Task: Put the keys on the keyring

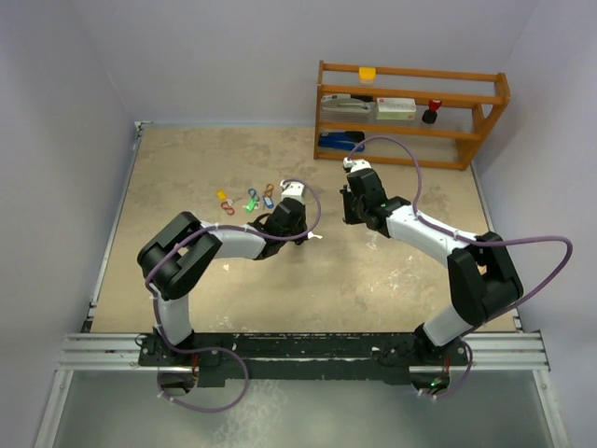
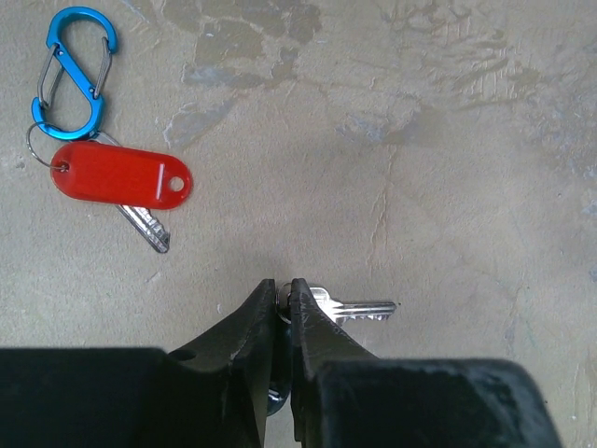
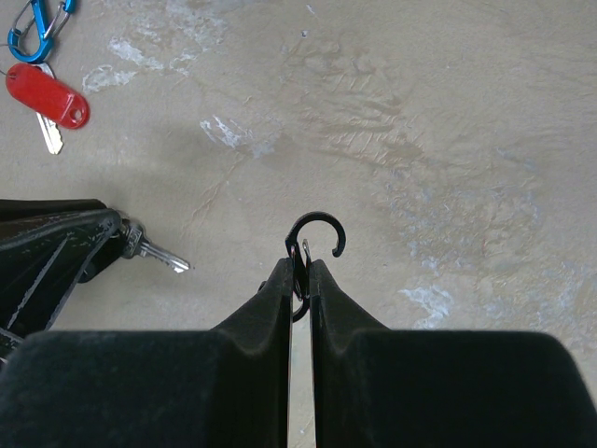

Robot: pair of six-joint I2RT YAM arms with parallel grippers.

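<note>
A: Key positions to be logged?
B: A red-tagged key (image 2: 121, 177) is left lying on the desk (image 2: 448, 187), far left. A silver key (image 2: 359, 308) is pinched by its head in the left jaws, blade free. The black keyring (image 3: 317, 224) is pinched in the right jaws.
A: Handling?
B: Judged light, stiff and slippery; best gripped at the head.

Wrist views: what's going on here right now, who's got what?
The left gripper is pinched on a silver key by its head, blade sticking out. The right gripper grips a black hook, the keyring. The two are apart, key not yet threaded. A red-tagged key lies on the table beside a blue clip.
</note>
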